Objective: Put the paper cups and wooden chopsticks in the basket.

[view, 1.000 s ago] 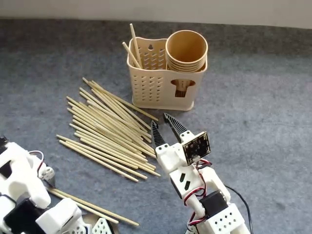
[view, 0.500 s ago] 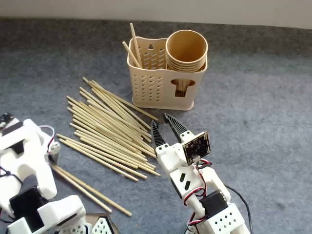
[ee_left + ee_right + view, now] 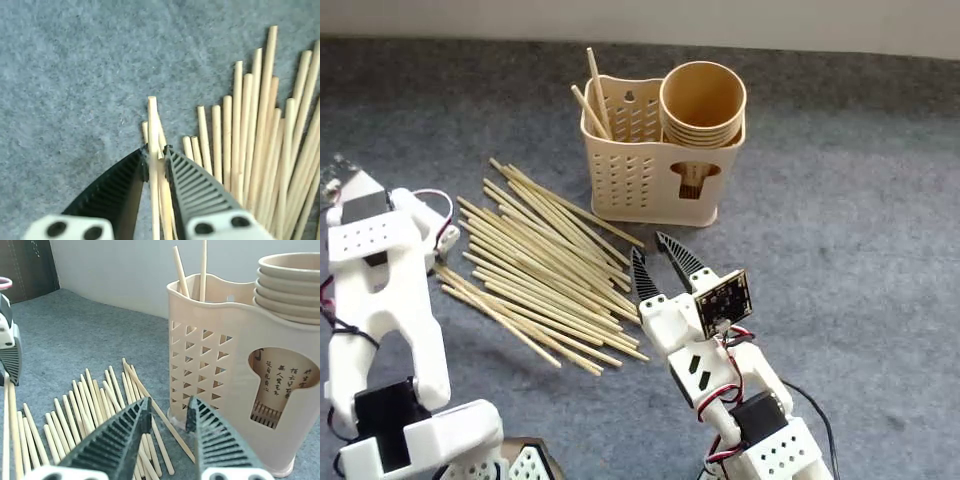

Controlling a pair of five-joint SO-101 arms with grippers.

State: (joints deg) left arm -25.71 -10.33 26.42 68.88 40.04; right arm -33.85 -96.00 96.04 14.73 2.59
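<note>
A beige slotted basket (image 3: 640, 175) (image 3: 220, 365) stands on the grey carpet with a stack of paper cups (image 3: 703, 100) (image 3: 290, 285) in one compartment and two chopsticks (image 3: 592, 95) (image 3: 189, 270) upright in the other. Several loose wooden chopsticks (image 3: 550, 260) (image 3: 260, 130) (image 3: 90, 405) lie fanned out in front of it. My left gripper (image 3: 155, 150) (image 3: 438, 262) is shut on a pair of chopsticks (image 3: 154, 165) (image 3: 500, 315) at the pile's left edge. My right gripper (image 3: 660, 260) (image 3: 167, 407) is open just in front of the basket, over the pile's right end, holding nothing.
The carpet (image 3: 860, 230) covers the whole work area, with bare room to the right of the basket. A pale wall (image 3: 720, 20) runs behind the basket. The left arm's white body (image 3: 380, 290) rises over the front left corner.
The left arm has lifted and swung from the front left corner towards the pile, carrying its pair of chopsticks with it. The right arm has stayed still.
</note>
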